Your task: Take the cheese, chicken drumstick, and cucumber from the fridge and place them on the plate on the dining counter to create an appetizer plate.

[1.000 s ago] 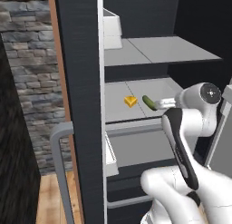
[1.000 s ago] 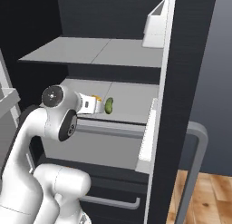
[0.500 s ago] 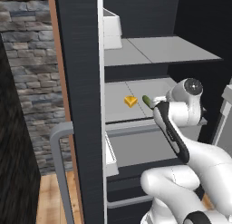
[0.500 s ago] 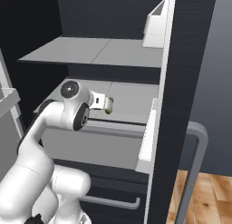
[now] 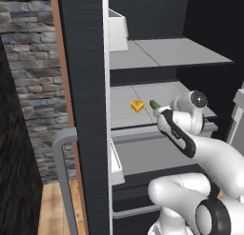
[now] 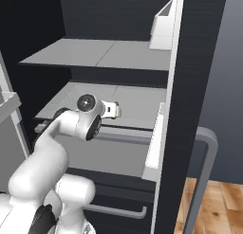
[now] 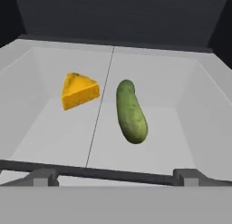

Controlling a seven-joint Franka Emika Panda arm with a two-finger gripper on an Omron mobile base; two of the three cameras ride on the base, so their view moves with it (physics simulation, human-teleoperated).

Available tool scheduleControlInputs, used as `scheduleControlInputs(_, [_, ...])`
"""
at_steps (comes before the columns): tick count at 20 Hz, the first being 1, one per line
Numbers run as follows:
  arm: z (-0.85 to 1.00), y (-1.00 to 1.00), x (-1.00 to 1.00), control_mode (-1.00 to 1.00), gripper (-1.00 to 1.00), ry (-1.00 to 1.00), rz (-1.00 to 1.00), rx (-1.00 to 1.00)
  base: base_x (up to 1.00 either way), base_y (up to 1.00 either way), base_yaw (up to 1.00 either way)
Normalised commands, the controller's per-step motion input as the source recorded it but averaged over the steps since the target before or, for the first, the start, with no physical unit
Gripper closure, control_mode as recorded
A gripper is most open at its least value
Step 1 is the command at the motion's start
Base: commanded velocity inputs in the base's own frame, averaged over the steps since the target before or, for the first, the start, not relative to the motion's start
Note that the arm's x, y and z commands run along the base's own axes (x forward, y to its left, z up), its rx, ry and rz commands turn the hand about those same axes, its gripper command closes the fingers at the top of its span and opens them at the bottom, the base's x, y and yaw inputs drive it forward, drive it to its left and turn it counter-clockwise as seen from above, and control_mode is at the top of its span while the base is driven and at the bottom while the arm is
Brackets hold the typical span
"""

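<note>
Cucumber point(image 7: 131, 111) lies just right of cheese point(image 7: 79, 90) on the shelf point(image 7: 181, 128), apart, jaws spread wide.

light: we are seeing even, soft, shadowless rendering | fridge point(image 5: 86, 86) back wall staying dim | focus: sharp, no glare or blur

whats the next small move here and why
Probably ease the gripper forward and down over the cucumber. In the hand view it lies loose on the fridge shelf straight ahead, clear of the cheese beside it, and nothing is held yet, so it looks like the nearest free pick.
</note>
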Motion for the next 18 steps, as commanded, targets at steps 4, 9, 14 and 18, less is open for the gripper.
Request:
scheduleControlInputs(4, [0.00, 0.00, 0.60, -1.00, -1.00, 0.03, 0.00, 0.00, 0.00, 0.00, 0.00])
scheduleControlInputs(9, [0.00, -0.13, 0.50, -1.00, -1.00, 0.08, 0.00, 0.00, 0.00, 0.00, 0.00])
scheduleControlInputs(14, [0.00, -0.24, 0.37, -1.00, -1.00, 0.08, 0.00, 0.00, 0.00, 0.00, 0.00])
scheduleControlInputs(18, [-0.13, -0.10, 0.29, -1.00, -1.00, 0.05, 0.00, 0.00, 0.00, 0.00, 0.00])
